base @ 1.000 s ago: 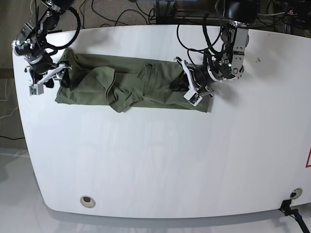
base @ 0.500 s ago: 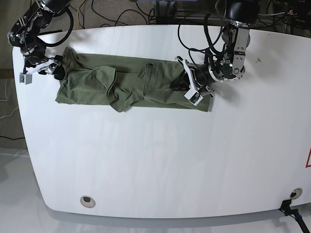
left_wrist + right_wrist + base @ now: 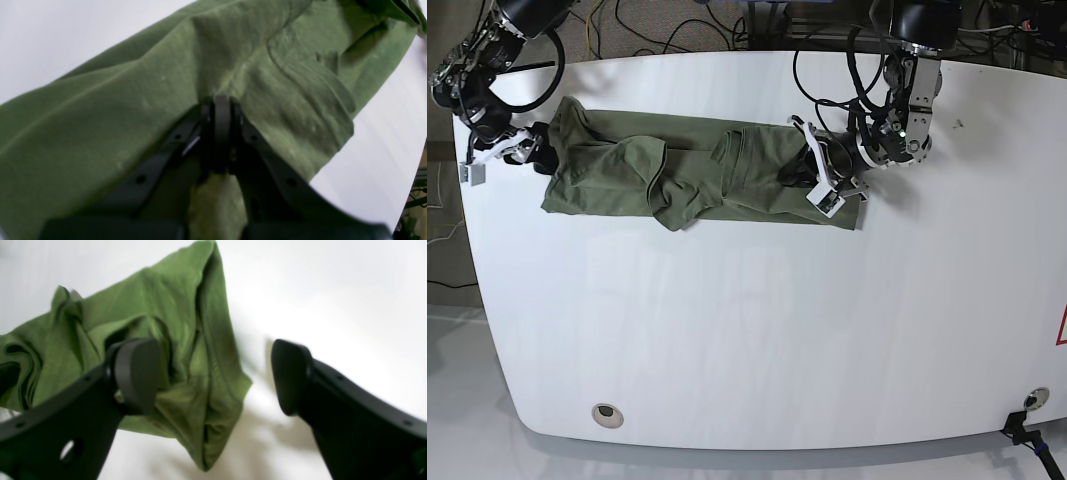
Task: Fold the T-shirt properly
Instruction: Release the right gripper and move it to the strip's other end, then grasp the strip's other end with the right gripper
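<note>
Left wrist view: the left hand has its jaws pressed together on a pinched ridge of the olive-green T-shirt, and cloth fills nearly the whole view, with the white surface showing at the edges. The fabric puckers toward the pinch, so it looks soft and limp; I judge it light, and likely to drag and bunch rather than slide as a sheet

Right wrist view: the right hand stands wide open, its jaws apart, one pad over the cloth and the other over bare surface. Below it a rumpled end of the T-shirt lies in loose folds with a stitched hem running down it. That hem looks like the firmer place to take hold, since several layers meet there

Base view: the T-shirt lies as a long crumpled band across the far side of the surface. The left hand grips one end; the right hand sits at the other end, gripping nothing
</note>
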